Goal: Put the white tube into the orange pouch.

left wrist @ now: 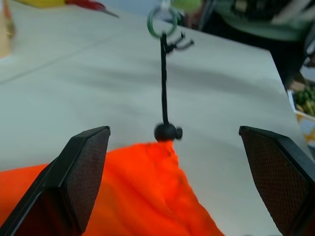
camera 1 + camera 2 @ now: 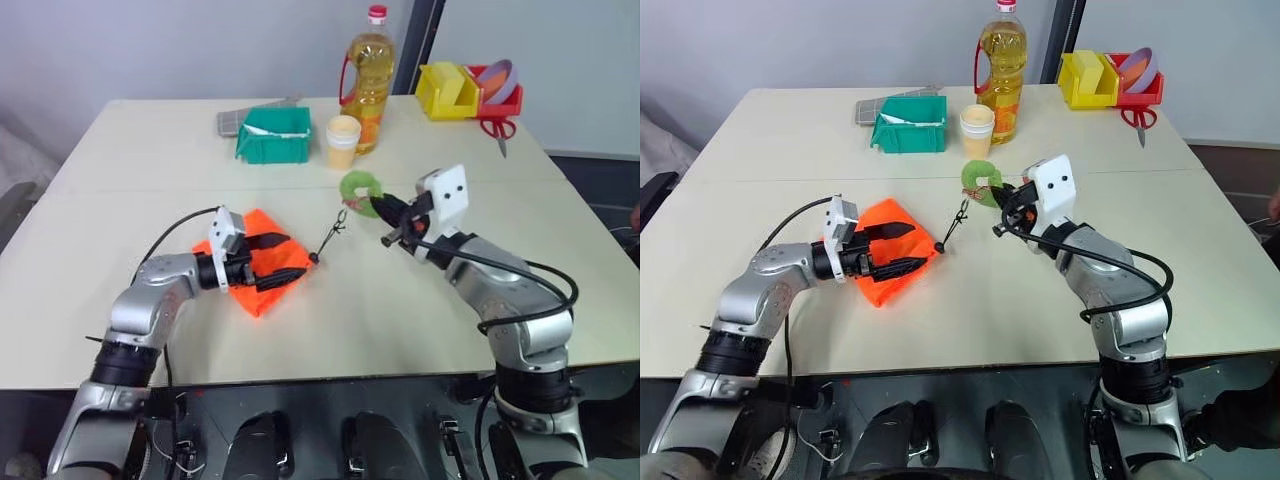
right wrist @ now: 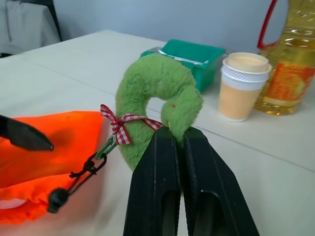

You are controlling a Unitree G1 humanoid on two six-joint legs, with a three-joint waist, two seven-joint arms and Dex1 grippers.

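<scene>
While the head views laid out the whole table (image 2: 330,320), the right wrist view alone made plain that the right gripper (image 3: 178,135) was pinched shut on a fuzzy green ring (image 3: 157,93), a plush tag with a red-checked bow (image 3: 120,125) hooked to the pouch's black cord (image 3: 81,179). From the left wrist view, the left gripper (image 1: 174,182) stood with its fingers spread wide and empty, low over the orange pouch (image 1: 123,191), with the cord's round stopper (image 1: 167,132) lying just past the fabric's edge. The pouch lay flat and crumpled on the near left part of the table, bright orange, its cord running taut up toward the raised green ring. I could not make out the white tube in any view. Farther back on the pale tabletop stood a green bin (image 2: 274,134), a paper cup (image 2: 343,141) just beside a tall yellow oil bottle (image 2: 368,85), and at the far right corner yellow and red bins (image 2: 468,90) with red-handled scissors (image 2: 497,130) close by. A plain grey wall rose behind the table.
</scene>
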